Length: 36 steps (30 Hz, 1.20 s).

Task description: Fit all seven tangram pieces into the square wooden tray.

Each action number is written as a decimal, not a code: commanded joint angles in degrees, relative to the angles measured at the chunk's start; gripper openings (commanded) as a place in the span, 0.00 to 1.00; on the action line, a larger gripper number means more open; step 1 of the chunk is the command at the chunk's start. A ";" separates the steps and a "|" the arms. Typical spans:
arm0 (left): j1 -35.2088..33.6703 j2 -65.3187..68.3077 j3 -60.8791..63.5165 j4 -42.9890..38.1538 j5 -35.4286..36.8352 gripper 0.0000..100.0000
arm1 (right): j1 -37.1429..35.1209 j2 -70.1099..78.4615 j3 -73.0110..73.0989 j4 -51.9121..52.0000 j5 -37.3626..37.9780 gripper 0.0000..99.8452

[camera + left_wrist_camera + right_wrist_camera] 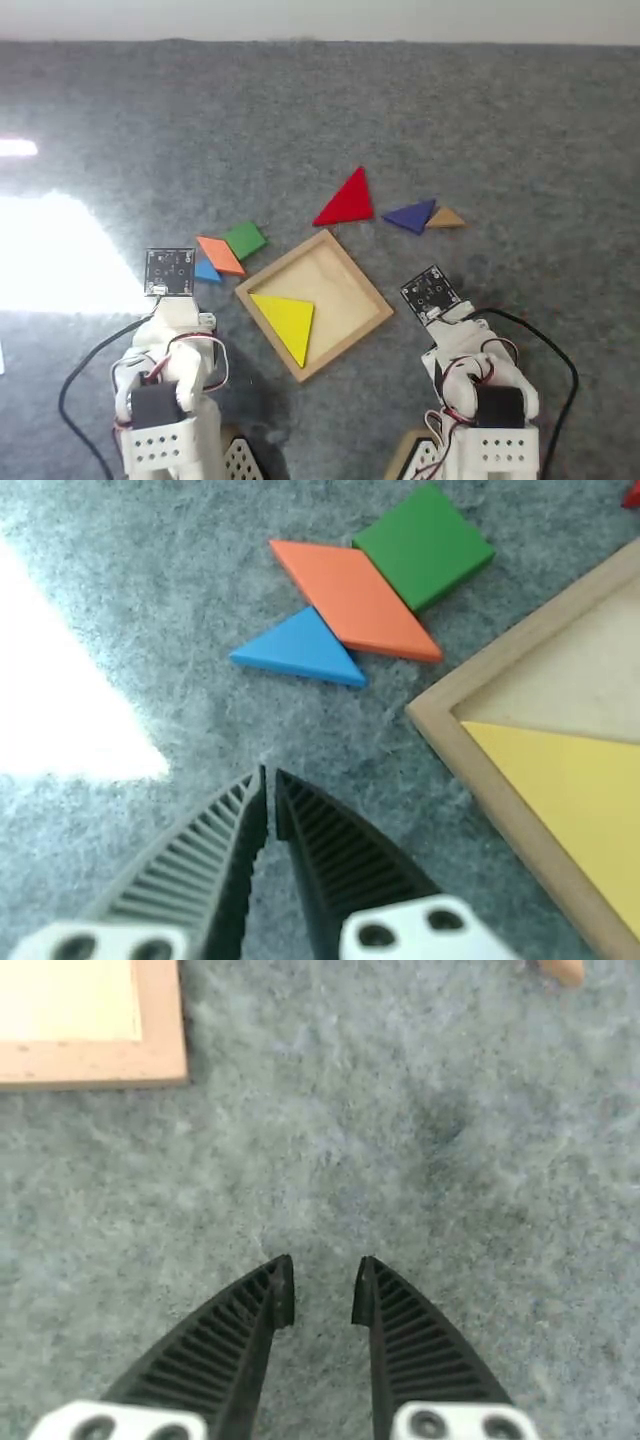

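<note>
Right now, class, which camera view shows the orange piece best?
The left wrist view: the orange piece lies near and whole, touching the green square and blue triangle. The high view shows it small, beside the tray. The right wrist view faces a tray corner instead.

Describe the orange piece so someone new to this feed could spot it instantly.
Find the square wooden tray in the high view. Just off its upper-left edge lies a cluster of three flat pieces. The orange piece is the middle one, a slanted parallelogram between the green square and the small blue triangle.
</note>
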 commanded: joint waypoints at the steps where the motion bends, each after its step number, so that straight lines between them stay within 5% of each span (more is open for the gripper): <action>1: -0.44 -1.05 -0.75 0.18 0.09 0.01 | -0.13 -0.75 0.97 0.48 -0.09 0.11; 20: -0.35 -1.05 -0.75 0.18 0.09 0.01 | -13.23 -0.57 -2.02 -2.51 4.48 0.12; 25: -0.44 -1.05 -0.75 0.18 0.09 0.01 | -9.45 0.13 -16.18 -6.02 -8.18 0.12; 28: -0.44 -1.05 -0.75 0.18 0.09 0.01 | -9.27 4.79 -23.65 -6.20 -8.88 0.12; 31: -0.44 -1.05 -0.75 0.18 0.09 0.01 | -9.27 17.36 -30.07 -8.48 -10.02 0.12; 36: -0.44 -1.05 -0.75 0.18 0.09 0.01 | -13.32 48.22 -49.58 -11.30 -23.30 0.12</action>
